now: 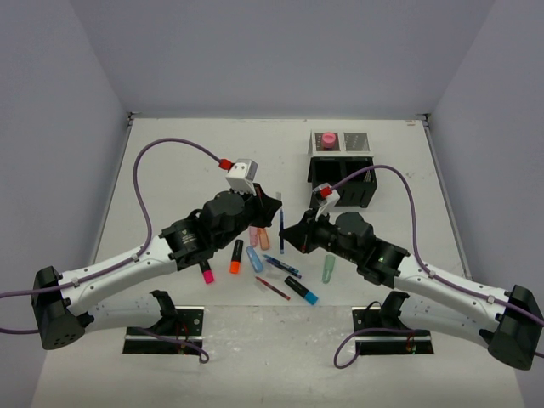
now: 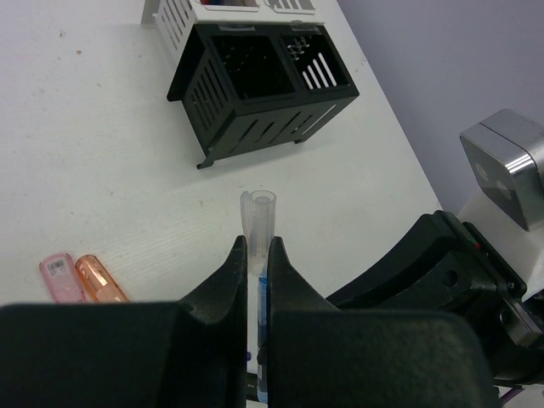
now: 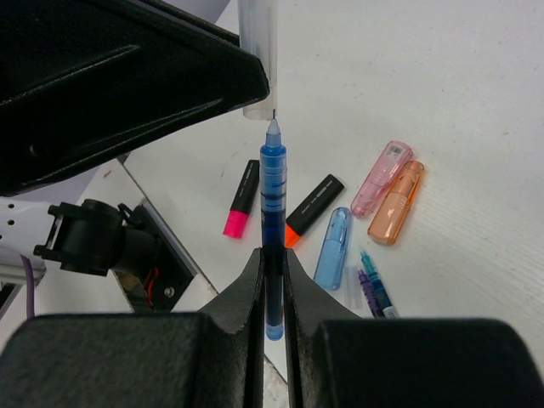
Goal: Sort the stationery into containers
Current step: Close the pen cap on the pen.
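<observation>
- The left gripper [image 2: 257, 248] is clamped on a clear cap [image 2: 257, 212]. The right gripper [image 3: 272, 259] is pinched tight round the barrel of a blue pen [image 3: 272, 183]. Both are held up near the middle of the overhead view.
- The step in hand looks like capping the pen before it gets filed. In the right wrist view the nib sits just under the cap's mouth, at its right edge rather than dead centre.
- The next move, I'd say, calls for a slight sideways nudge to line up the nib, then a straight push along the pen's axis. A skewed push could twist the cap in its grip.
- The black mesh organizer [image 1: 340, 166] stands at the upper right of the overhead view, well apart from both grippers. A pink glue stick [image 1: 327, 138] stands in its far-left pale compartment (the only content I can make out for sure). The two dark compartments look empty in the left wrist view.
- The other pieces, an orange highlighter [image 1: 235, 257] among them, lie loose on the table [image 1: 255, 136] in the lower middle, so the sorting seems barely begun.
</observation>
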